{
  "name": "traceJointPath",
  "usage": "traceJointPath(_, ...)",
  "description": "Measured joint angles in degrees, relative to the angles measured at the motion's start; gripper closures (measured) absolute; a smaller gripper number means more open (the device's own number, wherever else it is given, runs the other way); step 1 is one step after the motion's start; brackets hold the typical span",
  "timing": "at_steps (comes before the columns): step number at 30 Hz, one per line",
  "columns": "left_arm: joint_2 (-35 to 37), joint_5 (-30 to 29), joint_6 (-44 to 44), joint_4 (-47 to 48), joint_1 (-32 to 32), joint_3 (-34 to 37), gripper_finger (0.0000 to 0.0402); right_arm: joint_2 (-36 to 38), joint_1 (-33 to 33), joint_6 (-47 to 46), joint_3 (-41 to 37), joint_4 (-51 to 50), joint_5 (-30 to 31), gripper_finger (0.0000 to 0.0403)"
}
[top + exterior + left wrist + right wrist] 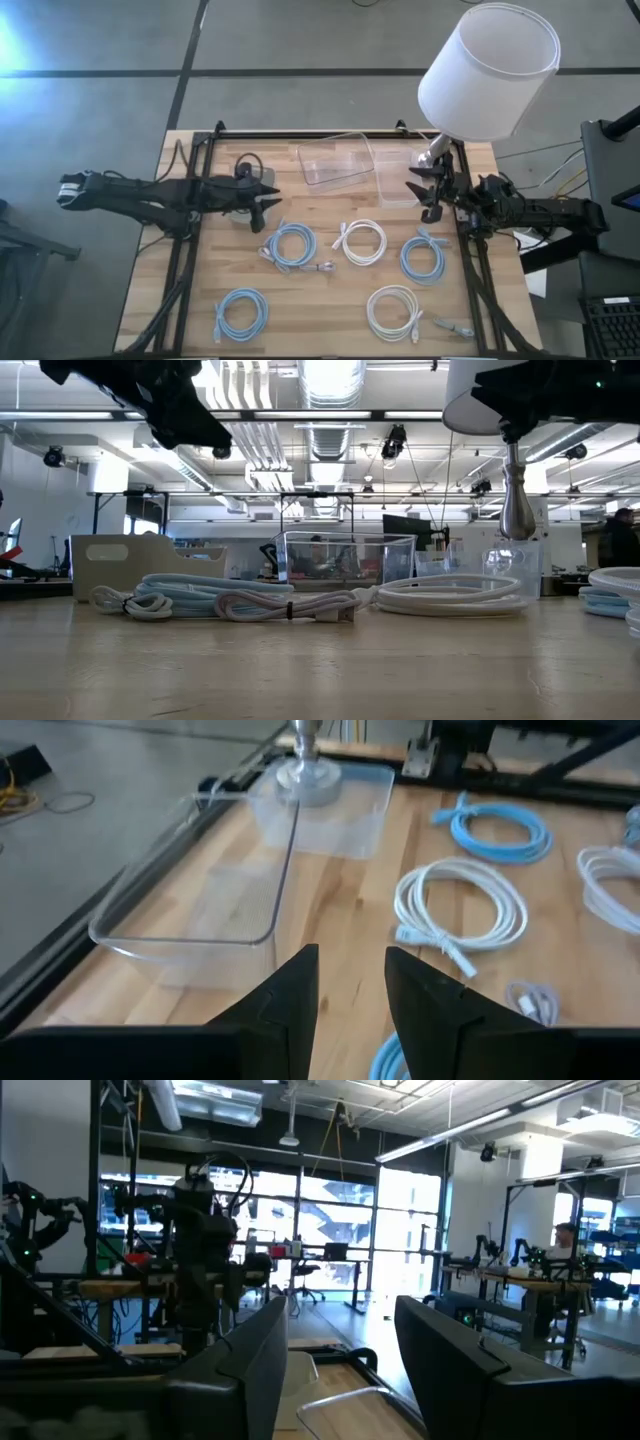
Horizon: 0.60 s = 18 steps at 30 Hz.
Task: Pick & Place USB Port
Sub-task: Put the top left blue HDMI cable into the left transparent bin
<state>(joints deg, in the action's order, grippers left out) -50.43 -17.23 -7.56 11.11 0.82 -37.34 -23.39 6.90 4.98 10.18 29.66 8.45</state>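
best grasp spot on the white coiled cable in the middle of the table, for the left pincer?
Take the white coiled cable across one strand of its loop, coming straight down from above. It lies flat on the table, so a side approach offers nothing to close on. Probably pick the arc facing away from the left pincer, which is open, and avoid the tied bundle where the ends gather.

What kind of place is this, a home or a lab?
Most likely a robotics lab or workshop: exposed ceiling ducts overhead, other framed workbenches across the open room, and coiled cables on a wooden table.
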Motion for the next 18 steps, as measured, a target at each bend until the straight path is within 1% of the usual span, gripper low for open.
traceJointPath(5, -4.6, 0.0, 0.0, -0.22, 0.0, -1.69, 0.028, -6.29, 0.0, -0.71, 6.3, -8.55, 0.09, 0.0211)
traceJointPath(8, -8.47, 2.19, 0.9, 0.03, 0.0, -1.96, 0.028, -10.28, 0.0, -2.29, 9.4, -13.14, 0.22, 0.0214)
traceJointPath(14, -16.03, 6.62, 1.39, -0.07, 0.02, -2.36, 0.028, -18.5, 0.0, -2.33, 14.53, -14.51, 0.57, 0.0218)
traceJointPath(18, -21.38, 9.33, -1.56, -0.26, 0.0, -3.12, 0.028, -23.47, 0.0, -2.44, 17.6, -14.48, 0.57, 0.0218)
